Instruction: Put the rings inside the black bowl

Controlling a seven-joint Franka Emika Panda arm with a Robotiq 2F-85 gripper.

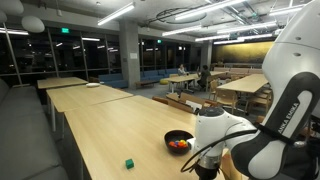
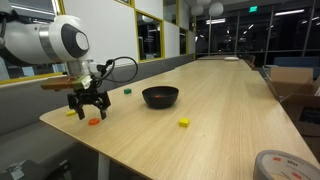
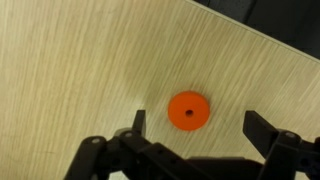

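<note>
The gripper hangs wide open and empty, its fingers straddling an orange ring at the wrist view's centre. In an exterior view the black bowl sits mid-frame on the tabletop.

My arm fills the upper left of an exterior view, its big white joint bent so that the wrist drops straight down. My gripper hangs below it at the left middle of the frame and points downward, prongs splayed. In the wrist view it comes in from the bottom edge, its two dark fingers standing well apart, jaws spread wide. In an exterior view my arm crowds the right edge and curls toward the lower middle of the frame.
</note>
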